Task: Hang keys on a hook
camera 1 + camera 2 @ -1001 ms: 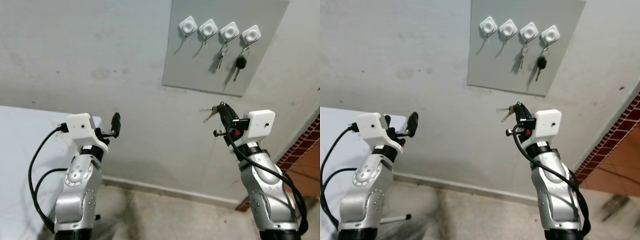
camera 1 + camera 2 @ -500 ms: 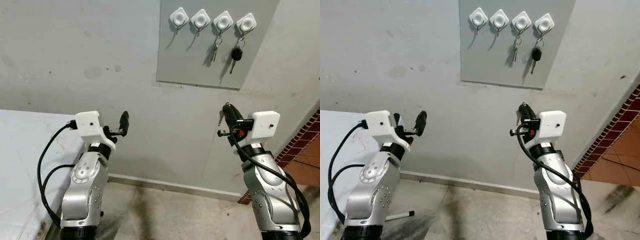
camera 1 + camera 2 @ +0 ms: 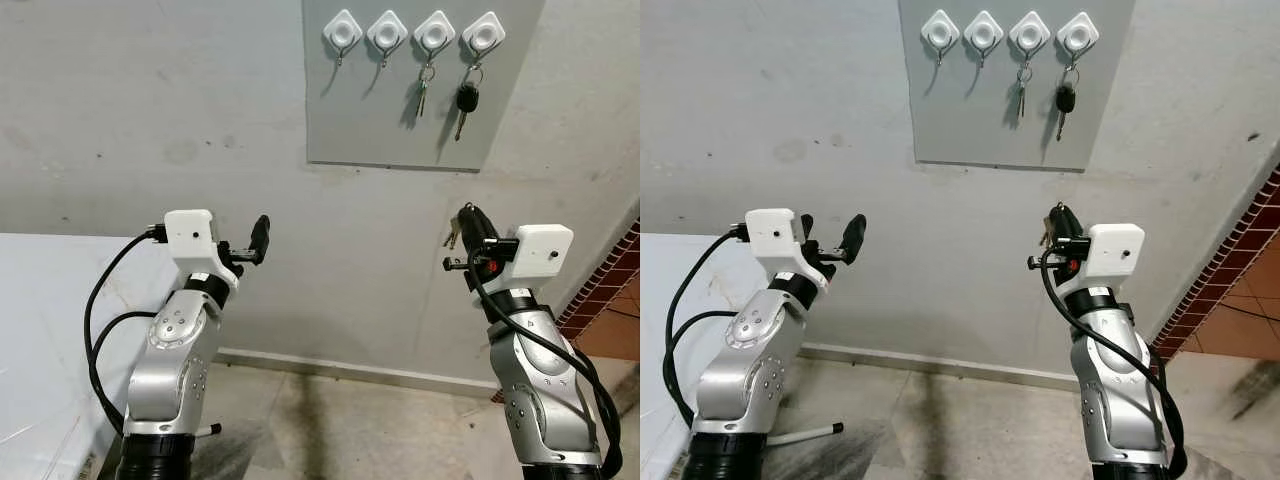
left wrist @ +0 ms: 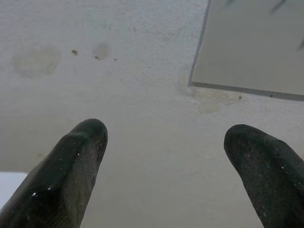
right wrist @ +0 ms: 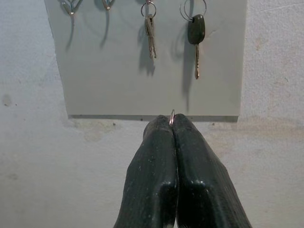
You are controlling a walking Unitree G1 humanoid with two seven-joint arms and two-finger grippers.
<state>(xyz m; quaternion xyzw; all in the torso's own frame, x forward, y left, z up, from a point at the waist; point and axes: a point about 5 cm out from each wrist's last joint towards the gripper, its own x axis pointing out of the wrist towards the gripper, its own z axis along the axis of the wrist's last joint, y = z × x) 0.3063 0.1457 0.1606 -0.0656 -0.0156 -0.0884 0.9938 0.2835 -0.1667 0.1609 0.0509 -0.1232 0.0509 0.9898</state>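
Note:
A grey board [image 3: 400, 130] on the wall carries a row of white hooks. The two left hooks [image 3: 342, 31] [image 3: 386, 31] are bare. A silver key [image 3: 421, 92] hangs from the third hook and a black-headed key [image 3: 465, 101] from the fourth. My right gripper [image 3: 468, 217] is shut on a key ring [image 5: 171, 117], below the right part of the board; small keys [image 3: 452, 237] dangle beside its fingers. My left gripper [image 3: 259, 233] is open, held up below the board's left edge with nothing in it.
A white table top [image 3: 40, 320] lies at the left. The wall meets a grey tiled floor [image 3: 330, 430] below. Red brick-patterned tiles [image 3: 610, 290] run along the right edge.
The camera has turned, so the board now sits higher and more central. My right gripper has rotated, and the keys now hang beside its fingers instead of sticking out to the left.

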